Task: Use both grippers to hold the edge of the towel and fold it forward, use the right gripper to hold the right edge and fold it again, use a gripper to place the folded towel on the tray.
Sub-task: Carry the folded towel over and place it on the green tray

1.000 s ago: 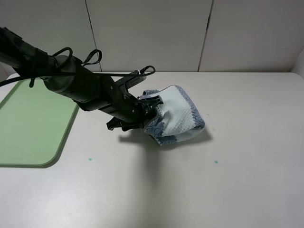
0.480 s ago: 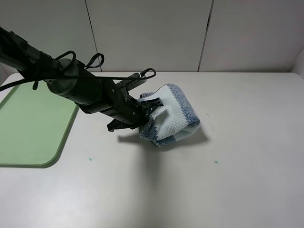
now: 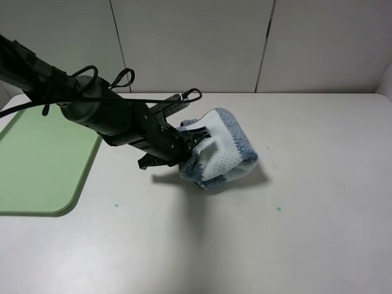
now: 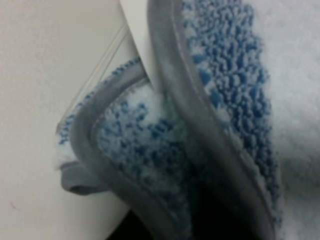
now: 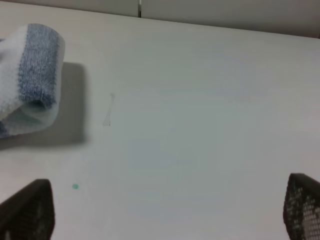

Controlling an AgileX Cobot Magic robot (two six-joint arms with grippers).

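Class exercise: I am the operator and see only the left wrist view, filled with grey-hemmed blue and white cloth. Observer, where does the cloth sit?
Observer: The folded striped waffle towel is at mid-table, clamped by the left gripper.
Operator: Is it on the tray?
Observer: No. The light-green plastic tray lies bare at the table's left edge, apart from the towel.
Operator: And the other arm?
Observer: The right gripper is open over bare table, holding nothing.

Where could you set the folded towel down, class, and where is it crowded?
The light-green tray lies bare, left of the left gripper. The table right of the folded towel is bare too. It is crowded mid-table, where the left gripper grips the towel.
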